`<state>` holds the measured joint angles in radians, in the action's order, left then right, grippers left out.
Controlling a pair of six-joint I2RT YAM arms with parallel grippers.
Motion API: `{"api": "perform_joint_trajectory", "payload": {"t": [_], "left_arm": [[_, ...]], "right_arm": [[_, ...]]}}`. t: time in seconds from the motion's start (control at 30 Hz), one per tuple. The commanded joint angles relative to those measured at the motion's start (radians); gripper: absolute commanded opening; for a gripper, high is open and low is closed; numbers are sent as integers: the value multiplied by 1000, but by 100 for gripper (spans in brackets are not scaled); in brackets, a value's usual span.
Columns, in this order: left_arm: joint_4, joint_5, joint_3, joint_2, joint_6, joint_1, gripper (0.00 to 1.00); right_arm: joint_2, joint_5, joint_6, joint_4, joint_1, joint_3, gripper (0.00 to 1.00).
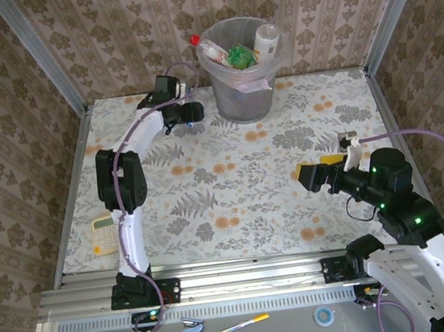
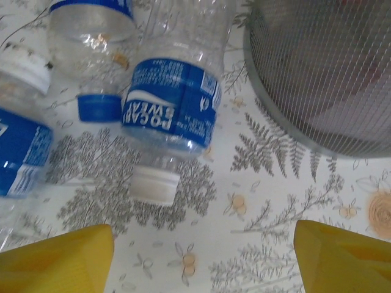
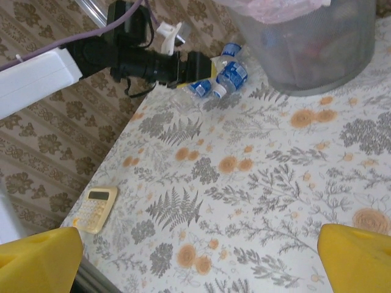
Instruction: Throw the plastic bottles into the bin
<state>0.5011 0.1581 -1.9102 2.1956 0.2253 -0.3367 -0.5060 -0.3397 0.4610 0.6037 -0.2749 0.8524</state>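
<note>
Hovering over loose plastic bottles (image 2: 171,116) beside the bin (image 2: 317,79) — both pincers spread.
The left gripper (image 2: 201,247) hangs with yellow fingers (image 2: 61,259) wide apart, nothing between them, above a blue-labelled bottle lying on the floral table (image 2: 263,256) just beside the bin; more bottles poke from the bin's top. The right gripper (image 3: 198,253) — jaws apart, empty — sits well off.

It's a robot lab dressed like a home; wallpaper panels (image 1: 117,41) stand between aluminium posts (image 1: 39,55); a floral tablecloth (image 1: 243,204) lies below; a robot arm (image 1: 131,185) is bolted to a metal rail (image 1: 244,277).
</note>
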Motion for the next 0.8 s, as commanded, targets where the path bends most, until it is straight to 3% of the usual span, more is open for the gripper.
{"api": "perform_joint_trajectory", "payload": {"t": [0.0, 0.47, 0.77], "left_arm": [[-42, 23, -101, 41, 13, 11, 78], [182, -45, -592, 388, -5, 2, 76], [193, -74, -590, 422, -8, -16, 76]], "right_arm": [[42, -30, 39, 60, -10, -25, 100], [109, -21, 57, 106, -9, -71, 100], [134, -5, 41, 120, -10, -91, 100]]}}
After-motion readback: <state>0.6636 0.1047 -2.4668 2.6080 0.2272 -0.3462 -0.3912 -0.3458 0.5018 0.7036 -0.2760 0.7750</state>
